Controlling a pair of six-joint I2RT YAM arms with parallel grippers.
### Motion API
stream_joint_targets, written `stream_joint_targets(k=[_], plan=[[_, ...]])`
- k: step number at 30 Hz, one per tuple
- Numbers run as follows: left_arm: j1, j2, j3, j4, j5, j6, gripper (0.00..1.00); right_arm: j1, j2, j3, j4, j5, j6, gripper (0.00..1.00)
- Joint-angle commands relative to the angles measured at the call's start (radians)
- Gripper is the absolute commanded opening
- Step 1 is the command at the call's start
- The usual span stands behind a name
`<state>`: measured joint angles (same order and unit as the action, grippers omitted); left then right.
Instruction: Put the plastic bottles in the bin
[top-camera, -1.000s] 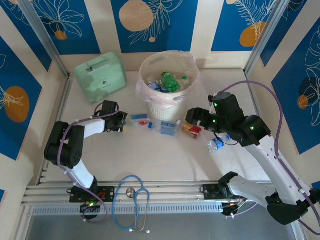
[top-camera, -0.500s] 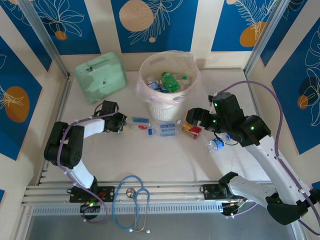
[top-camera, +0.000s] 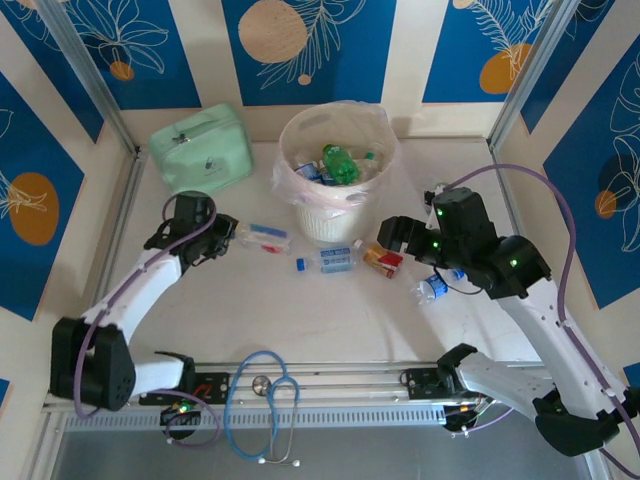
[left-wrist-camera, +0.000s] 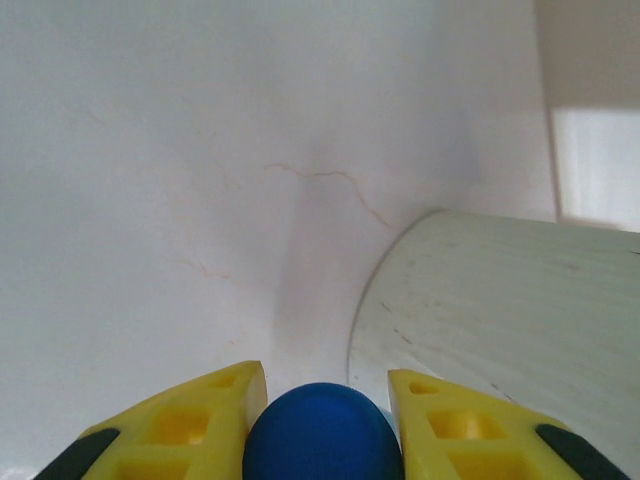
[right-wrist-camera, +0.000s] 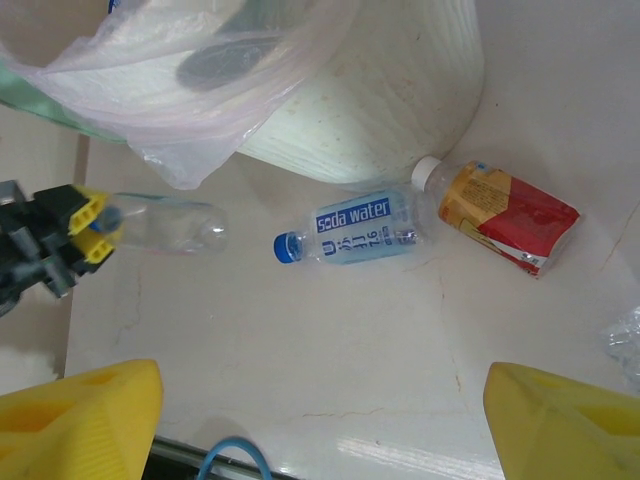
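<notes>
Left of the bin (top-camera: 325, 222), the left gripper (top-camera: 228, 238) is clamped on a clear bottle (top-camera: 264, 237). Its wrist camera makes plain the blue cap (left-wrist-camera: 322, 432) pinched between the fingers, unclear from overhead. Right of the bin, the right gripper (top-camera: 395, 235) gapes wide and empty, near a soda-water bottle (right-wrist-camera: 345, 232) and a red-and-yellow bottle (right-wrist-camera: 500, 215) lying at the bin's foot.

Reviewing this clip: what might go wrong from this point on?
1. The left gripper is shut on just the blue cap of a clear bottle. The body sticks out sideways unsupported, so it may swing or slip out on the lift.
2. The bin has a loose liner hanging over its rim, and the long bottle could snag on it going in.
</notes>
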<state>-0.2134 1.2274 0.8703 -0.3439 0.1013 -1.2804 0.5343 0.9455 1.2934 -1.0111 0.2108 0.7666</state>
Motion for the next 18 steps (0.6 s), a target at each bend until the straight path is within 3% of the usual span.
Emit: stream_joint_targets(k=[1,5,9,18], plan=[[0.014,-0.1,0.085,-0.155,-0.039,0.085,0.26,-0.016,-0.021,0.019,-0.02,0.015,-0.015,0.84],[0.014,-0.171,0.221,-0.24,-0.038,0.129,0.26,-0.033,-0.025,0.026,-0.029,0.014,-0.021,0.84],[0.013,-0.15,0.424,-0.299,-0.007,0.177,0.26,-0.049,-0.03,0.034,-0.035,0.008,-0.026,0.84],[-0.005,-0.047,0.697,-0.221,0.038,0.163,0.25,-0.057,-0.047,0.033,-0.04,0.009,-0.022,0.84]])
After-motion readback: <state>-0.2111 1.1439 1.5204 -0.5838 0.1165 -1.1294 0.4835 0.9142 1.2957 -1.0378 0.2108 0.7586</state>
